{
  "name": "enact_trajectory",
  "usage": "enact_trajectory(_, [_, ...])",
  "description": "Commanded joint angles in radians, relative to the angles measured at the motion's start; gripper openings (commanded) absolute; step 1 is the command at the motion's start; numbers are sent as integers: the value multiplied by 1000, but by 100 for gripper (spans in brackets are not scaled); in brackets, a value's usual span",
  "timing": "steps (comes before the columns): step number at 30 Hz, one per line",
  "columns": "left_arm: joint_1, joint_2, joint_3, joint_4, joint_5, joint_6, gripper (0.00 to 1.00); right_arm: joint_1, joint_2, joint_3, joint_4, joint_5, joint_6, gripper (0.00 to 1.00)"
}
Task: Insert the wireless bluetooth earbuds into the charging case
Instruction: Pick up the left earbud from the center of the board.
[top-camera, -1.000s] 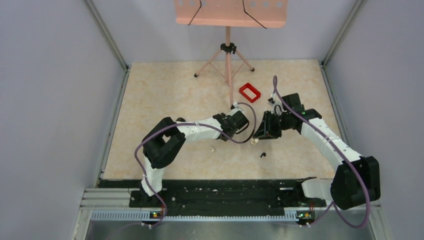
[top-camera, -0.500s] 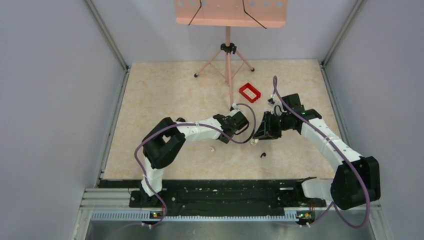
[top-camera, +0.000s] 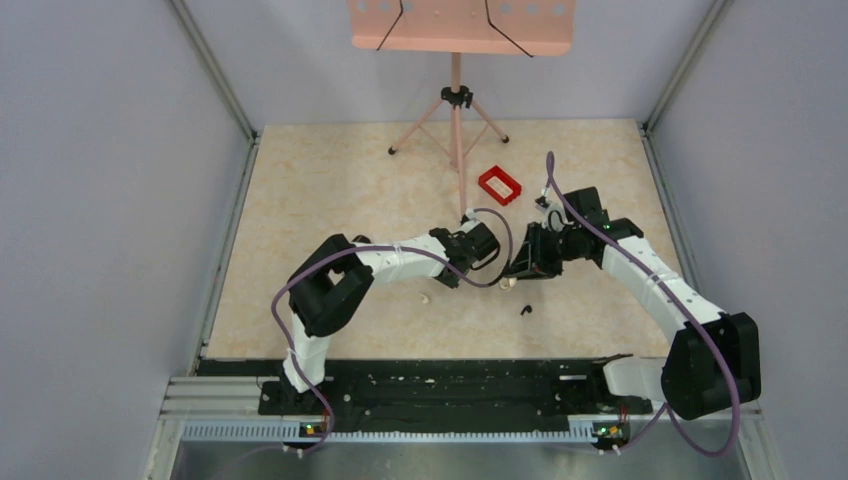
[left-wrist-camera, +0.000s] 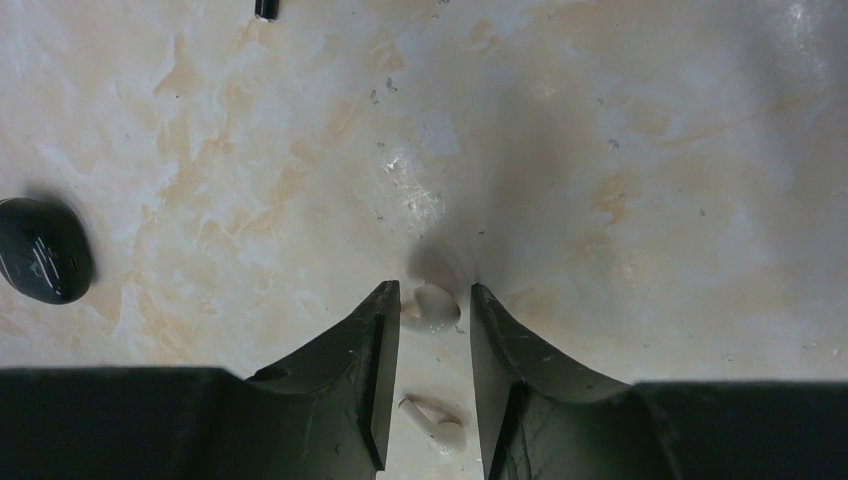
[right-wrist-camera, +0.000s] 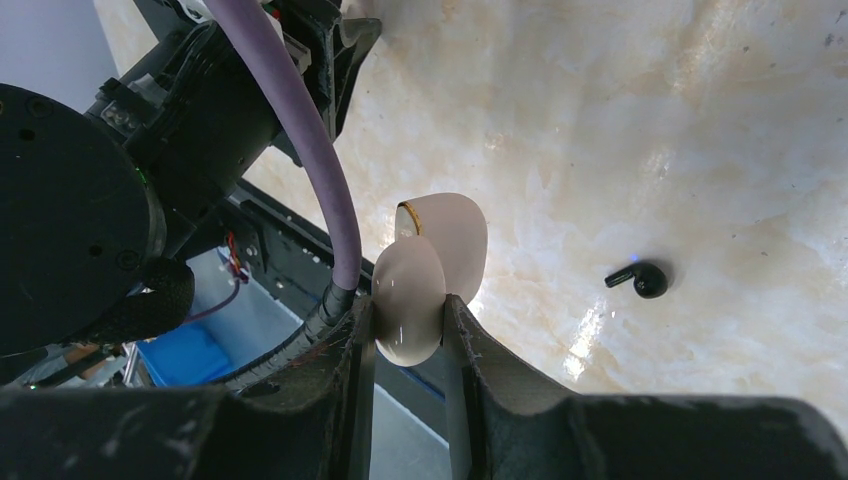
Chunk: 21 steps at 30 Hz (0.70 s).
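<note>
Two arms meet at mid-table over a job of very small parts. My right gripper (right-wrist-camera: 408, 305) is clamped across one shell of what looks like a pale charging case (right-wrist-camera: 442, 232), its gold-rimmed lid hinged open. My left gripper (left-wrist-camera: 434, 288) stands low over the marble-patterned table (left-wrist-camera: 650, 150), jaws narrowed to a slim gap around a pale earbud (left-wrist-camera: 432, 310). That bud sits right at the fingertips and is not visibly pinched. A second pale earbud (left-wrist-camera: 432, 422) lies further back between the same fingers. A black earbud (right-wrist-camera: 645, 279) rests alone on the surface in the right wrist view. A glossy black case (left-wrist-camera: 42, 250), closed, lies well off to the side in the left wrist view. Neither is touched. I judge each bud to be feather-light, hard and slick, likely to squirt sideways or roll if squeezed off-centre. I would therefore take it across the fat rounded body and leave the stem free to point into its socket. Either case looks rigid but glossy and curved, so it is apt to twist in the jaws. A hold on the base shell, away from the hinge and the lid, seems the safe one.
</note>
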<state>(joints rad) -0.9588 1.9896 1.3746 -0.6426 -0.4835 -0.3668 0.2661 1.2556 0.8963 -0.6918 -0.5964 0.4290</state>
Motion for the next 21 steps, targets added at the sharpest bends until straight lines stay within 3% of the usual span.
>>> enact_trajectory(1, [-4, 23, 13, -39, 13, -11, 37, -2, -26, -4, 32, -20, 5, 0])
enact_trajectory(8, [-5, 50, 20, -61, 16, -11, 38, -2, -31, -7, 33, -25, 7, 0])
enact_trajectory(21, [-1, 63, 18, -50, 39, -15, 23, -1, -36, -12, 35, -23, 12, 0])
